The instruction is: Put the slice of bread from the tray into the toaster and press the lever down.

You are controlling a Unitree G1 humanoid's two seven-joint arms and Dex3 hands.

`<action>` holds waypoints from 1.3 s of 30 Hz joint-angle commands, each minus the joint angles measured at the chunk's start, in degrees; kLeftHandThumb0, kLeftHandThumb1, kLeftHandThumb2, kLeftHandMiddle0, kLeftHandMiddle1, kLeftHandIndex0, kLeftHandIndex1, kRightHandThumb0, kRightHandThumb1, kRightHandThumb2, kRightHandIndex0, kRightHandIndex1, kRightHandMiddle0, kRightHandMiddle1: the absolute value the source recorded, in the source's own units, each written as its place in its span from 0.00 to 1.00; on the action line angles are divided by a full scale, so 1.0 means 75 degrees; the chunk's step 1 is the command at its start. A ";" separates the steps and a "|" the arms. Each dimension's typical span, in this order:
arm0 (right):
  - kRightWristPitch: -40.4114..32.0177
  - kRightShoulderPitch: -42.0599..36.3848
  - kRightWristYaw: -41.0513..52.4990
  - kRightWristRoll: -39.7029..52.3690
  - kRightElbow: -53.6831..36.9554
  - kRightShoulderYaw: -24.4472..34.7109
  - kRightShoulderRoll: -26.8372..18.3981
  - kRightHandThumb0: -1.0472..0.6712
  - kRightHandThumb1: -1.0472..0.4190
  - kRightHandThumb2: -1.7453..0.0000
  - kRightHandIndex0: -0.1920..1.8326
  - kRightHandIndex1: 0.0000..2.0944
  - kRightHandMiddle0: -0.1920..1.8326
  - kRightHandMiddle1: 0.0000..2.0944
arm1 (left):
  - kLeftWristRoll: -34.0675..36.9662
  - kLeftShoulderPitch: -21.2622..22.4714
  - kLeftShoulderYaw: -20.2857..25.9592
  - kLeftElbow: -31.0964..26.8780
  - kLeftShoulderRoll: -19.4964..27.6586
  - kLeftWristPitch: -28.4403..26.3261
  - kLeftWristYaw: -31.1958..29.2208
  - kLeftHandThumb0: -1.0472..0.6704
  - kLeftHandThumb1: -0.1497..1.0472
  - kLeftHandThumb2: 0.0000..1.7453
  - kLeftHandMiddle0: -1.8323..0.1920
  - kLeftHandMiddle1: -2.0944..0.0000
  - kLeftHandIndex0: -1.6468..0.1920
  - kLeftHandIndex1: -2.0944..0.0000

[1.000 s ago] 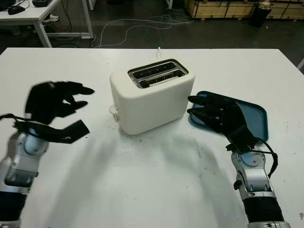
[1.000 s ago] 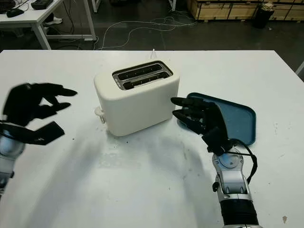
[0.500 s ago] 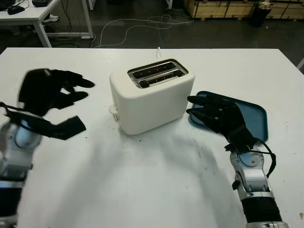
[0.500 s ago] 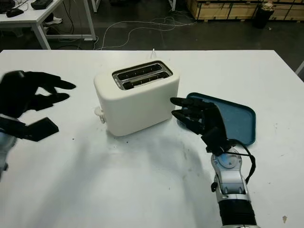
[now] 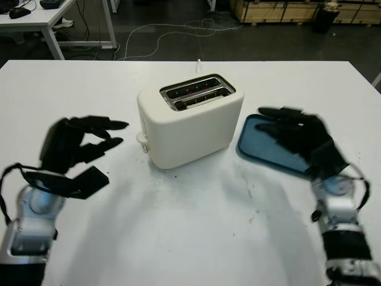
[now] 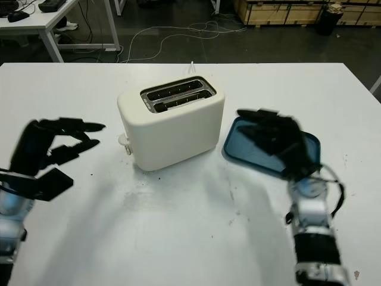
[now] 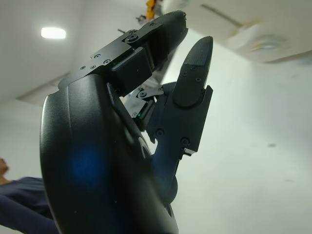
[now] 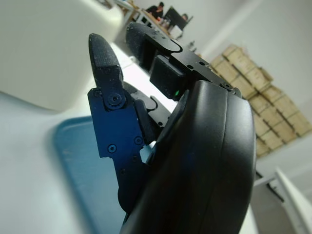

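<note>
Bread apparently loaded in white toaster (image 5: 190, 126); lever (image 5: 141, 138) already down. Left hand (image 5: 77, 146) open nearby, right hand (image 5: 297, 138) open above blue tray (image 5: 262, 149).

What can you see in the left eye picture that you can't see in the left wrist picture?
The left eye view shows the white toaster on the table, the blue tray beside it, and the right hand, open above the tray. The left wrist view shows a ceiling light and a person's dark sleeve. Both show the left hand, open.
</note>
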State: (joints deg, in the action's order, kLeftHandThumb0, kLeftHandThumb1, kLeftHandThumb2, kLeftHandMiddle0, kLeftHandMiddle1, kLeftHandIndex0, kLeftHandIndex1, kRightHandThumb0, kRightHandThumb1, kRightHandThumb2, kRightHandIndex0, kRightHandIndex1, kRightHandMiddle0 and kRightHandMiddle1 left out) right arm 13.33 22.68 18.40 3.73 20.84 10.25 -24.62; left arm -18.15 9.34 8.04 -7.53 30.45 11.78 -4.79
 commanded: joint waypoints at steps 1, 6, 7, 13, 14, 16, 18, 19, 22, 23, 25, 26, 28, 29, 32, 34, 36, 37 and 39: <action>-0.0186 0.0447 0.0191 -0.0115 0.0247 -0.0017 -0.0426 0.29 0.13 1.00 0.54 0.06 0.55 0.00 | -0.0008 0.0310 0.0056 0.0177 0.0263 -0.0039 -0.0176 0.39 0.82 0.00 0.49 0.54 0.27 0.98; -0.0319 0.1228 0.0414 -0.0557 0.0592 -0.0314 -0.0970 0.33 0.16 1.00 0.58 0.06 0.56 0.00 | -0.0157 0.0934 -0.0023 0.0431 0.0717 -0.0234 -0.0541 0.38 0.82 0.00 0.47 0.56 0.25 0.98; -0.0395 0.1372 0.0420 -0.0698 0.0597 -0.0419 -0.1050 0.32 0.16 1.00 0.57 0.05 0.55 0.00 | -0.0190 0.1052 -0.0053 0.0490 0.0811 -0.0228 -0.0605 0.38 0.81 0.00 0.47 0.56 0.25 0.97; 0.0057 0.2270 0.0629 -0.1582 0.1333 -0.1167 -0.1397 0.30 0.18 1.00 0.61 0.06 0.57 0.01 | -0.0450 0.1738 -0.0282 0.0855 0.1192 -0.0202 -0.0877 0.38 0.77 0.00 0.41 0.64 0.23 0.98; 0.0158 0.2379 0.0614 -0.1735 0.1446 -0.1278 -0.1426 0.28 0.17 1.00 0.62 0.07 0.57 0.01 | -0.0420 0.1834 -0.0313 0.0935 0.1212 -0.0162 -0.0917 0.39 0.77 0.00 0.40 0.64 0.23 0.98; 0.0166 0.2595 0.0600 -0.2037 0.1582 -0.1516 -0.1459 0.25 0.17 1.00 0.62 0.06 0.57 0.01 | -0.0490 0.2059 -0.0436 0.1108 0.1261 -0.0073 -0.0939 0.39 0.76 0.00 0.39 0.64 0.22 0.97; 0.0164 0.2784 0.0563 -0.2295 0.1701 -0.1727 -0.1460 0.24 0.17 1.00 0.61 0.06 0.56 0.01 | -0.0606 0.2234 -0.0577 0.1241 0.1328 -0.0006 -0.0949 0.39 0.75 0.00 0.39 0.63 0.21 0.97; 0.0235 0.2869 0.0554 -0.2400 0.1778 -0.1815 -0.1464 0.24 0.17 1.00 0.60 0.06 0.56 0.00 | -0.0679 0.2288 -0.0639 0.1247 0.1348 -0.0039 -0.0968 0.39 0.75 0.00 0.39 0.63 0.21 0.97; 0.0361 0.3043 0.0523 -0.2600 0.1966 -0.1982 -0.1442 0.26 0.17 1.00 0.60 0.06 0.56 0.00 | -0.0797 0.2382 -0.0751 0.1281 0.1329 -0.0090 -0.1003 0.39 0.75 0.00 0.39 0.63 0.21 0.97; 0.0342 0.3082 0.0538 -0.2642 0.1997 -0.2027 -0.1433 0.27 0.18 1.00 0.60 0.06 0.56 0.00 | -0.0814 0.2390 -0.0776 0.1291 0.1316 -0.0094 -0.1001 0.39 0.75 0.00 0.39 0.63 0.21 0.97; 0.0306 0.3116 0.0595 -0.2680 0.2004 -0.2084 -0.1433 0.29 0.18 1.00 0.60 0.06 0.56 0.00 | -0.0843 0.2398 -0.0817 0.1311 0.1304 -0.0077 -0.0989 0.39 0.75 0.00 0.38 0.63 0.21 0.97; 0.0287 0.3130 0.0603 -0.2728 0.1994 -0.2122 -0.1440 0.30 0.18 1.00 0.60 0.06 0.56 0.00 | -0.0848 0.2402 -0.0835 0.1329 0.1310 -0.0065 -0.1002 0.39 0.75 0.00 0.38 0.63 0.20 0.97; 0.0214 0.3174 0.0593 -0.2863 0.1973 -0.2206 -0.1465 0.29 0.17 1.00 0.60 0.06 0.56 0.00 | -0.0848 0.2410 -0.0856 0.1368 0.1320 -0.0043 -0.1046 0.39 0.75 0.00 0.38 0.63 0.20 0.97; 0.0205 0.3197 0.0561 -0.2924 0.1983 -0.2239 -0.1479 0.29 0.17 1.00 0.60 0.06 0.56 0.00 | -0.0845 0.2409 -0.0864 0.1356 0.1319 -0.0085 -0.1090 0.39 0.75 0.00 0.39 0.64 0.21 0.97; 0.0311 0.3231 0.0486 -0.3001 0.2039 -0.2237 -0.1499 0.28 0.18 1.00 0.60 0.07 0.57 0.01 | -0.0868 0.2411 -0.0890 0.1341 0.1341 -0.0090 -0.1173 0.39 0.76 0.00 0.39 0.64 0.21 0.98; 0.0284 0.3265 0.0507 -0.3072 0.2031 -0.2240 -0.1525 0.27 0.18 1.00 0.59 0.07 0.57 0.01 | -0.0893 0.2410 -0.0913 0.1361 0.1363 -0.0032 -0.1200 0.40 0.76 0.00 0.39 0.64 0.21 0.98; 0.0327 0.3309 0.0504 -0.3163 0.2049 -0.2270 -0.1575 0.27 0.17 1.00 0.59 0.08 0.57 0.01 | -0.0908 0.2389 -0.0922 0.1350 0.1369 -0.0031 -0.1231 0.40 0.76 0.00 0.39 0.64 0.21 0.98; 0.0349 0.3331 0.0509 -0.3176 0.2074 -0.2273 -0.1585 0.27 0.17 1.00 0.60 0.08 0.57 0.01 | -0.0915 0.2380 -0.0923 0.1342 0.1369 -0.0030 -0.1240 0.40 0.76 0.00 0.39 0.64 0.21 0.98; 0.0395 0.3356 0.0525 -0.3155 0.2123 -0.2258 -0.1597 0.27 0.17 1.00 0.59 0.09 0.57 0.01 | -0.0926 0.2371 -0.0928 0.1346 0.1359 -0.0033 -0.1241 0.40 0.76 0.00 0.39 0.64 0.21 0.98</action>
State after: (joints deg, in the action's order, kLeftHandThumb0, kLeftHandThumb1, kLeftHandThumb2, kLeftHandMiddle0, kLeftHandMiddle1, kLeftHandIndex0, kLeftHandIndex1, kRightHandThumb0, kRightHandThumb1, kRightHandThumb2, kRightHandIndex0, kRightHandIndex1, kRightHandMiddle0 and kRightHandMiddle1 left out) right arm 15.08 46.65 22.68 -19.84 35.92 -6.46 -35.85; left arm -24.75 26.55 1.47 2.19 39.64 10.92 -13.72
